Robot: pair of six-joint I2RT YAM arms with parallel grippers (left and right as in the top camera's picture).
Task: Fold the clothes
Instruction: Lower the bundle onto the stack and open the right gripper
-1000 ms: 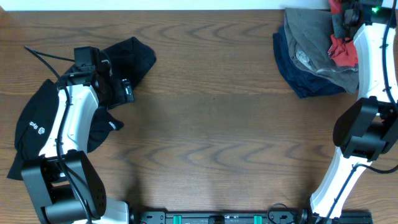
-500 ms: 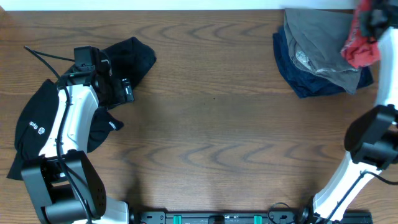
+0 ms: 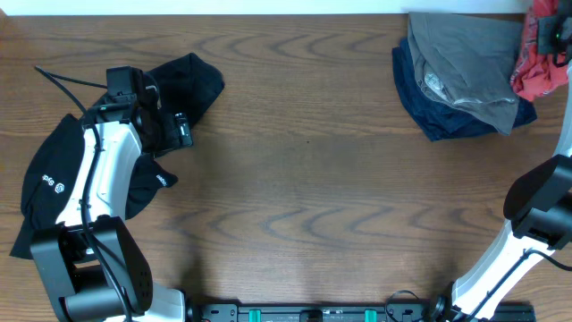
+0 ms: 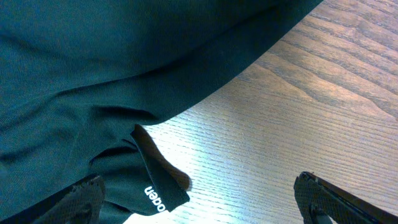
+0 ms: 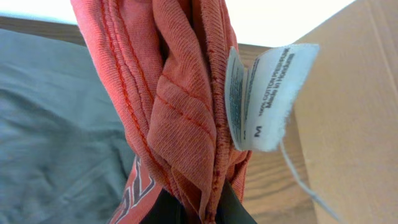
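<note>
Right hand [image 5: 189, 210] pinches the orange-red T-shirt [image 5: 174, 106], bunched lengthwise straight ahead.

The soft black top with a small white logo [image 3: 45, 179] lies at the left side of the brown wooden table [image 3: 304, 179], under the left arm [image 3: 94, 170], with one bunched part reaching toward the far edge. The left gripper [image 3: 177, 131] sits over that top's right border, its fingers [image 4: 81, 198] wide apart. In the far right corner a crumpled grey garment [image 3: 465, 58] lies on a dark navy garment [image 3: 420, 107]. Just right of this pile, the orange-red cotton T-shirt [image 3: 539, 79] hangs bunched, clamped in the right gripper [image 3: 547, 31]. A tan cardboard box [image 5: 354, 124] stands right of the shirt.
</note>
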